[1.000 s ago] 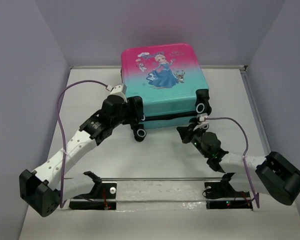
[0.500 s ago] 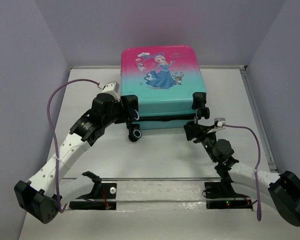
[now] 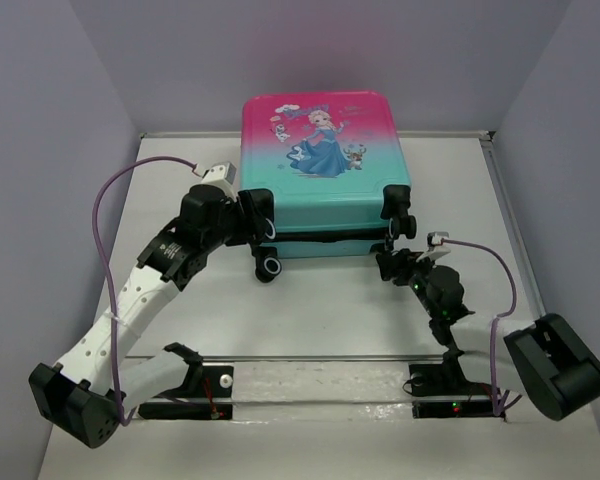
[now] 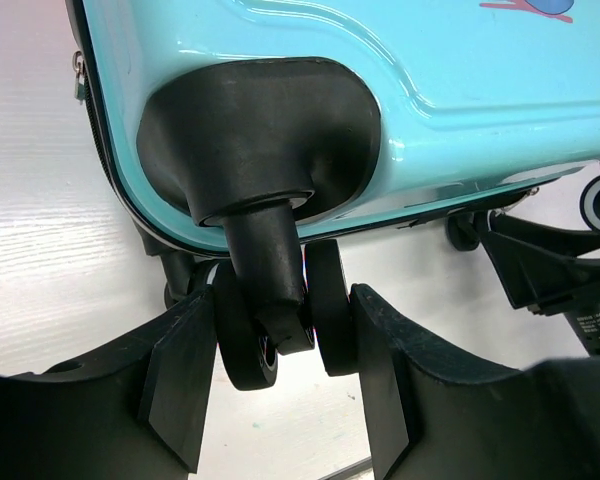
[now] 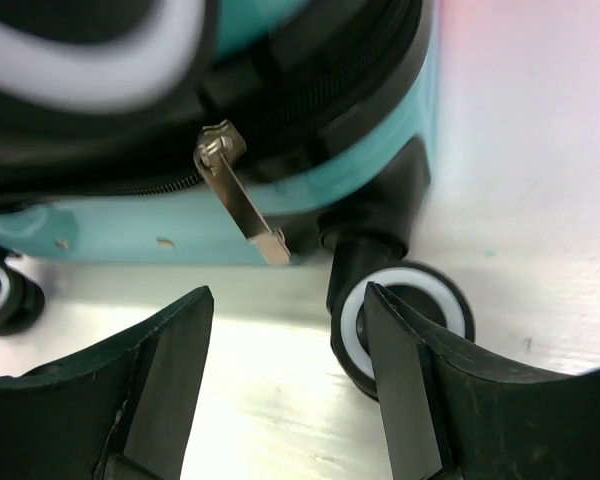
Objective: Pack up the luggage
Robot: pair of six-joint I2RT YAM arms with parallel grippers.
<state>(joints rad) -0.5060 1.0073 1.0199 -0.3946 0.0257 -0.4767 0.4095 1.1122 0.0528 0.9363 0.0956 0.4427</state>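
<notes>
Right tool (image 5: 288,300) now off luggage (image 5: 130,235) edge

A twin caster (image 4: 242,342) of the luggage (image 3: 325,195) filled the jaws of my left gripper (image 4: 280,300), leaving no slack. My right gripper (image 5: 287,295) gaped over bare table (image 5: 270,400), the zipper pull (image 5: 242,205) just ahead.

Left arm (image 3: 130,300) extended forward and inward, left hand (image 4: 283,320) clamped on a twin caster wheel (image 4: 238,345); right arm (image 3: 448,305) reaching forward to the luggage, right hand (image 5: 290,310) held low, fingers spread wide and empty.
</notes>
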